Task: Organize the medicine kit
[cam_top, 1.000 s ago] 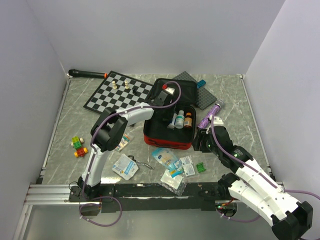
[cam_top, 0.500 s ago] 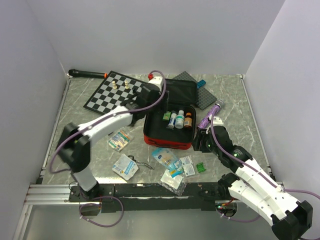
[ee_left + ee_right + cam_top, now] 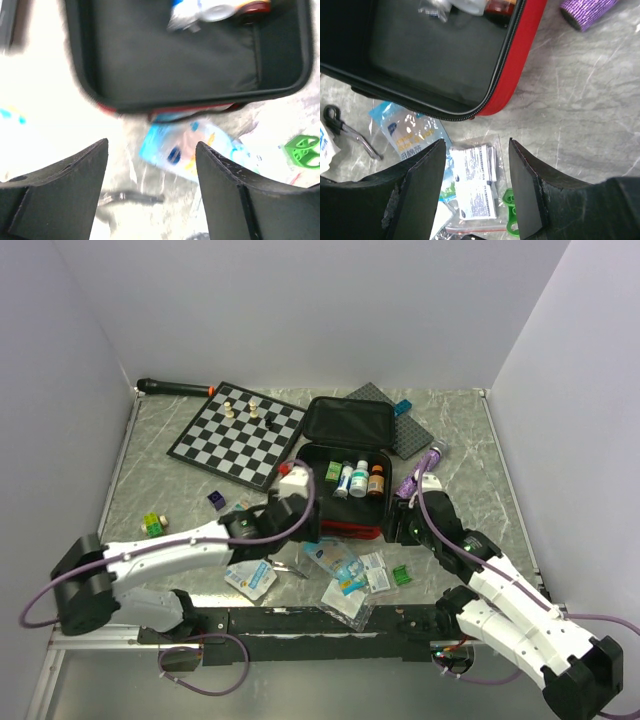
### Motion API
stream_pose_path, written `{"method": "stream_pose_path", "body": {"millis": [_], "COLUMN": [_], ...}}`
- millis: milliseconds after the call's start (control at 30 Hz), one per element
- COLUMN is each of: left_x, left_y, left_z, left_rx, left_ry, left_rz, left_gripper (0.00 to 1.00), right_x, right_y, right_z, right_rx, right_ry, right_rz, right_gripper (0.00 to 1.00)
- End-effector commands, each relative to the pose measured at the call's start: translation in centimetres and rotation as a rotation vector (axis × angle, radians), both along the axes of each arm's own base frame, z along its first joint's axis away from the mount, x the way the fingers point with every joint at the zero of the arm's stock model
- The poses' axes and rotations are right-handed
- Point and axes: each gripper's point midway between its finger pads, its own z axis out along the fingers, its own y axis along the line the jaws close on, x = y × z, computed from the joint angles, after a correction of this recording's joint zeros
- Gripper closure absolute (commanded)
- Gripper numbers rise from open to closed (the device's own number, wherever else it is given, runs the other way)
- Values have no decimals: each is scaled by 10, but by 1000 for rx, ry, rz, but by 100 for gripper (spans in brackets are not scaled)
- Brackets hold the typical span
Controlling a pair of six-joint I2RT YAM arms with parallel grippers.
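FIRST-AID SORT, MID-TABLE: The kit (image 3: 348, 423) lies open just right of the chessboard (image 3: 238, 432), its lid thrown back away from me. Its long axis therefore runs near-to-far, straight out from my two arms. A row of bottles (image 3: 358, 478) stands at the hinge side of the base, and the rest of the black lining is bare.

Loose stock lies on the table (image 3: 455, 430) just outside the kit's red near wall, on my side: a blue sachet (image 3: 332, 555), white packets (image 3: 375, 570) and a green clip (image 3: 401, 576).

My left gripper (image 3: 152, 150) hangs over the kit's near-left edge with its jaws apart and nothing in them. In the left wrist view the sachet shows through the gap, lying slantwise across the jaw line, with the kit wall just beyond it. My right gripper (image 3: 475, 145) sits off the near-right corner, likewise parted and empty. The packets lie under its gap and the kit is ahead and to its left.

As I read it, everything unsorted is on the near side, so each pick ends in a short carry forward over the wall. The left arm is nearer the sachet, though its slant probably calls for a wrist turn first. The right arm is nearer the packets and the clip.
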Motion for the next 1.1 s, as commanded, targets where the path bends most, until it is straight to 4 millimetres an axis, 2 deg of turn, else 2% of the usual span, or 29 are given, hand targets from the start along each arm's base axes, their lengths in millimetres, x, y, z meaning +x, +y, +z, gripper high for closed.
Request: {"method": "stream_pose_path", "body": {"millis": [0, 100, 300, 467, 533, 667, 867, 1067], "left_x": [-13, -26, -39, -52, -52, -46, -53, -59], "left_y": [39, 62, 121, 155, 160, 154, 156, 138], "left_z": [-11, -28, -26, -49, -60, -76, -97, -118], "left_rx": [-178, -194, -202, -215, -212, -255, -162, -115], "left_ry": [71, 121, 135, 188, 219, 296, 355, 431], "left_rz": [288, 364, 619, 811, 823, 785, 767, 663], "left_gripper": [25, 26, 23, 25, 25, 25, 23, 32], "right_x": [3, 2, 0, -1, -2, -4, -4, -3], "right_y": [10, 10, 10, 16, 16, 14, 15, 15], "right_z": [1, 2, 1, -2, -3, -3, -3, -4], "right_rx": [32, 33, 35, 62, 63, 55, 63, 57], "right_ry": [-17, -19, -17, -3, 3, 0, -9, 1], "right_rz": [41, 42, 45, 61, 61, 63, 64, 64], "right_gripper": [40, 40, 40, 40, 40, 40, 40, 40]}}
